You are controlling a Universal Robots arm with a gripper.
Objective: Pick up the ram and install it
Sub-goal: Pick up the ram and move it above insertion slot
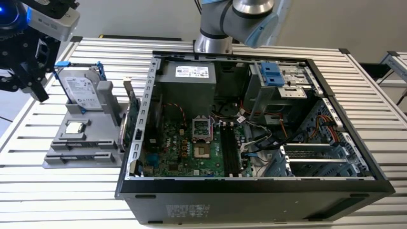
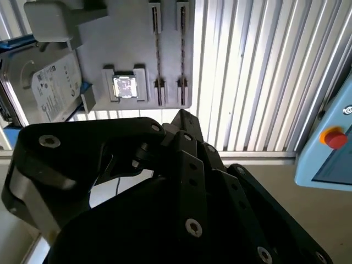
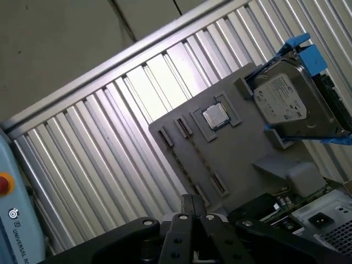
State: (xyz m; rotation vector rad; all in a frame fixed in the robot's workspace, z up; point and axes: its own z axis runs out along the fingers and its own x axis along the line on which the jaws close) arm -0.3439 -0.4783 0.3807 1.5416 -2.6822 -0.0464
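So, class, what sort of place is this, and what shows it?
Probably a robotics lab bench for computer assembly: a robot arm stands behind an open computer case on a slatted metal table, and a grey fixture beside it holds a hard drive and a processor chip.

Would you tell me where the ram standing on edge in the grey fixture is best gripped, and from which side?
Take the ram by its free upper long edge, pinching across the two flat faces, coming straight down from above. It seems to stand on edge in a slotted holder of the grey fixture, so its faces look hemmed in lower down.
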